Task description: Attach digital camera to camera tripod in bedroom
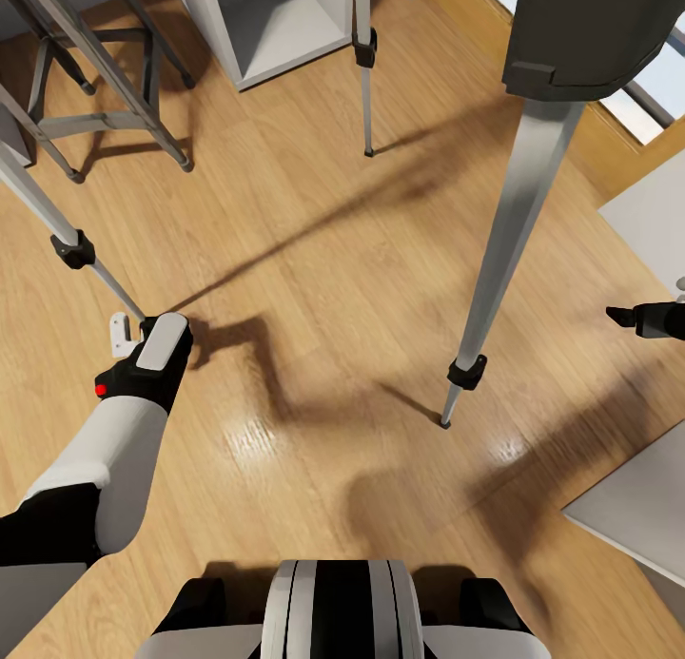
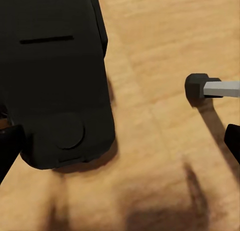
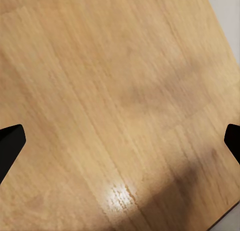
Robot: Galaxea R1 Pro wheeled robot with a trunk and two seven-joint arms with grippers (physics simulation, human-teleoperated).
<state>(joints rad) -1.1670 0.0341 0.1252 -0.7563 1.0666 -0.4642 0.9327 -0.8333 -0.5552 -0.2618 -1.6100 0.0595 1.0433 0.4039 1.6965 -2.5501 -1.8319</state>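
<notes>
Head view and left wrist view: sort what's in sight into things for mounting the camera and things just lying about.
For the job:
- digital camera, black, close by the left tool
- camera tripod, silver legs spread wide

Lying about:
- grey metal stool
- white open cabinet

Home bedroom: light plank floor [image 1: 314, 260], wood-framed window [image 1: 609, 98], white cabinet [image 1: 271, 27].

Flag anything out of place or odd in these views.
The small black digital camera lies on the light wooden plank floor between the left gripper's open fingers, beside a silver tripod leg's black foot, not mounted on the tripod. Nothing looks spilled or damaged.
</notes>
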